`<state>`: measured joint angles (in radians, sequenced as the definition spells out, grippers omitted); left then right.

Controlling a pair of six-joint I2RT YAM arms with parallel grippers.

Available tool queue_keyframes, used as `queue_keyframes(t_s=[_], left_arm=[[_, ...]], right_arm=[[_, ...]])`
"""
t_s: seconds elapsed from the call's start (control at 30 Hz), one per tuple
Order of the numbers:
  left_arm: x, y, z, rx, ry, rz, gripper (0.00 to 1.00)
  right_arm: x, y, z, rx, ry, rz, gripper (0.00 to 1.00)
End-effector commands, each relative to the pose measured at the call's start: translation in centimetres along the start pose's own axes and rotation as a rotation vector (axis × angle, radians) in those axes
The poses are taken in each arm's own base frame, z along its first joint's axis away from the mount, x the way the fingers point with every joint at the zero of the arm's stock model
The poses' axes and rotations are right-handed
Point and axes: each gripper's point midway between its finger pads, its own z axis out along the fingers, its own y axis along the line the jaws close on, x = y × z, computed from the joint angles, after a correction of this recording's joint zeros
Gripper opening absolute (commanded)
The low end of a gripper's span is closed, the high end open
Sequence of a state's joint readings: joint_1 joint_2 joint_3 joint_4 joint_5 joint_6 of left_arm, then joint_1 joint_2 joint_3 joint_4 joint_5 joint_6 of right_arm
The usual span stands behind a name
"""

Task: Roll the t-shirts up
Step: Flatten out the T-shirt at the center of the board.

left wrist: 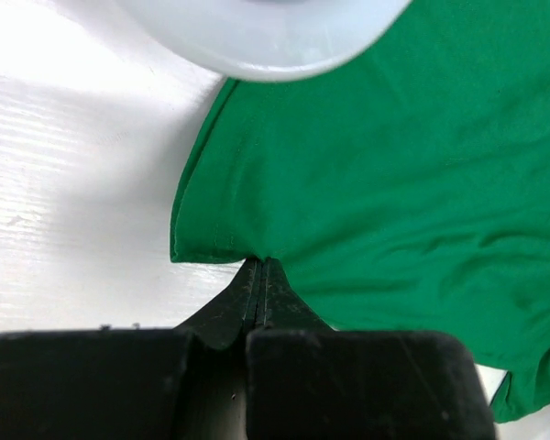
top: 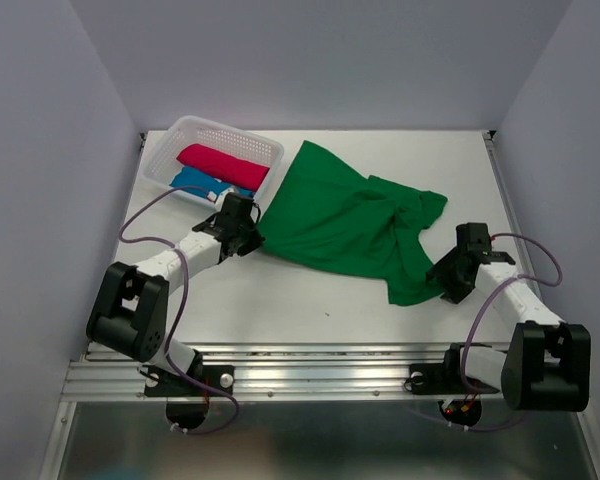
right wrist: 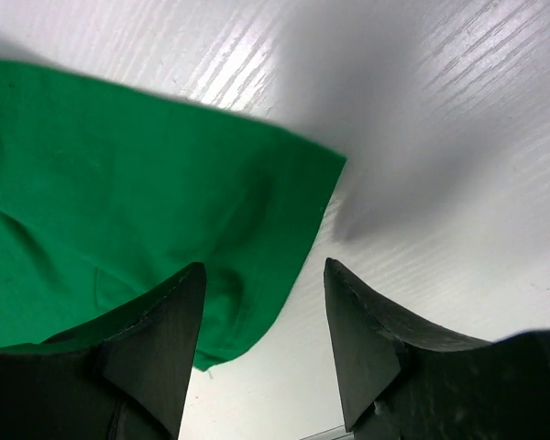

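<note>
A deep green t-shirt (top: 350,220) lies loosely spread and wrinkled across the middle of the table. My left gripper (top: 248,232) is shut on its left edge; in the left wrist view the fingertips (left wrist: 259,264) pinch the hem of the green cloth (left wrist: 394,183). My right gripper (top: 450,285) stands open at the shirt's near right corner. In the right wrist view the gripper (right wrist: 264,264) has the green corner (right wrist: 119,202) partly between its fingers, not gripped. A crimson-pink t-shirt (top: 223,165) and a blue t-shirt (top: 195,182) lie in the basket.
The white lattice basket (top: 255,148) stands at the back left, just beyond my left gripper; its rim (left wrist: 266,37) shows at the top of the left wrist view. White tabletop (top: 310,300) lies bare in front of the shirt, with walls on three sides.
</note>
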<state>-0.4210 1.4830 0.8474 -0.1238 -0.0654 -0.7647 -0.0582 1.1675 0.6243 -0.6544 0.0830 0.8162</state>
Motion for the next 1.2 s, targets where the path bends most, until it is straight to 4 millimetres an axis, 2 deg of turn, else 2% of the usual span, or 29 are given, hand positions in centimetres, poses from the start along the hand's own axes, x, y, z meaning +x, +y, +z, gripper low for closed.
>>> queue_keyframes(t_s=[0.0,0.1,0.27,0.4,0.6,0.7,0.73,0.77,0.8,0.9,0.93,1.0,1.03,1.1,1.13,1.17], left_arm=[[-2.0,-0.9,-0.6,0.023,-0.049,0.013,0.00],[-1.9,-1.0,-0.5,0.026,-0.042,0.015,0.00],[-2.0,-1.0,-0.4,0.027,-0.042,0.020,0.00],[-2.2,-1.1,-0.5,0.033,-0.045,0.024,0.00],[-2.5,-1.2,-0.7,0.036,-0.046,0.032,0.00],[-2.6,-1.3,-0.6,0.037,-0.047,0.032,0.00],[-2.7,-1.5,-0.7,0.043,-0.047,0.032,0.00],[-2.7,-1.6,-0.7,0.044,-0.048,0.031,0.00],[-2.8,-1.7,-0.8,0.048,-0.049,0.029,0.00],[-3.3,-2.2,-1.1,0.057,-0.050,0.037,0.00],[-3.4,-2.5,-1.3,0.064,-0.048,0.052,0.00],[-4.2,-3.4,-2.0,0.080,-0.054,0.066,0.00],[-4.7,-3.9,-2.4,0.086,-0.061,0.073,0.00],[-6.4,-5.3,-3.7,0.114,-0.091,0.090,0.00],[-7.2,-6.0,-4.5,0.128,-0.112,0.093,0.00],[-8.7,-7.3,-5.7,0.159,-0.145,0.097,0.00]], right_arm=[[-0.7,0.2,0.7,-0.013,-0.044,0.016,0.61],[0.0,-0.4,1.3,-0.003,-0.028,0.022,0.61],[0.5,-0.1,2.1,-0.028,-0.015,0.041,0.61],[0.2,0.0,2.8,-0.027,-0.033,0.045,0.60],[-0.9,1.0,3.9,-0.031,-0.057,0.036,0.52],[-1.5,1.5,3.9,-0.035,-0.062,0.038,0.27],[-1.5,1.8,3.7,-0.043,-0.061,0.043,0.11],[-1.6,1.9,3.5,-0.050,-0.065,0.047,0.03],[-1.8,2.0,3.1,-0.054,-0.068,0.047,0.01],[-3.1,2.9,0.8,-0.100,-0.124,0.055,0.01],[-4.0,3.5,-0.6,-0.115,-0.143,0.051,0.01],[-5.9,4.6,-3.9,-0.171,-0.225,0.053,0.01],[-7.2,5.5,-6.3,-0.199,-0.263,0.048,0.01],[-9.0,6.3,-9.9,-0.246,-0.342,0.051,0.01],[-10.3,7.1,-12.7,-0.282,-0.387,0.047,0.01],[-10.9,7.4,-14.2,-0.296,-0.412,0.048,0.01]])
